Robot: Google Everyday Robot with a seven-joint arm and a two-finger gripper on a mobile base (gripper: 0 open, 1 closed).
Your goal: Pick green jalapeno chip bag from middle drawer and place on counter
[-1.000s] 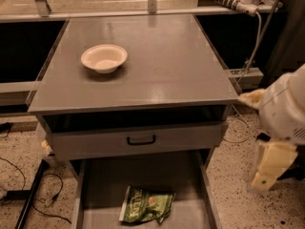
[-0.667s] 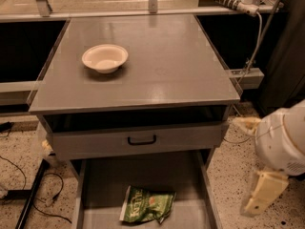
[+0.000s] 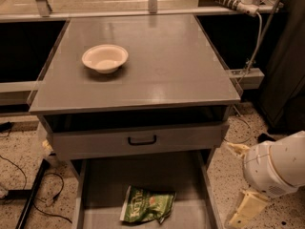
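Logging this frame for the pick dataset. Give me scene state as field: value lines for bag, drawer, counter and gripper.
bag: green jalapeno chip bag lying on the drawer floor
drawer: middle drawer pulled open
counter: counter holds a white bowl, left of centre
gripper: gripper low at right, outside the drawer, apart from the bag
status: bag not yet grasped

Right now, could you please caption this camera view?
The green jalapeno chip bag lies in open middle drawer; gripper low right outside it.
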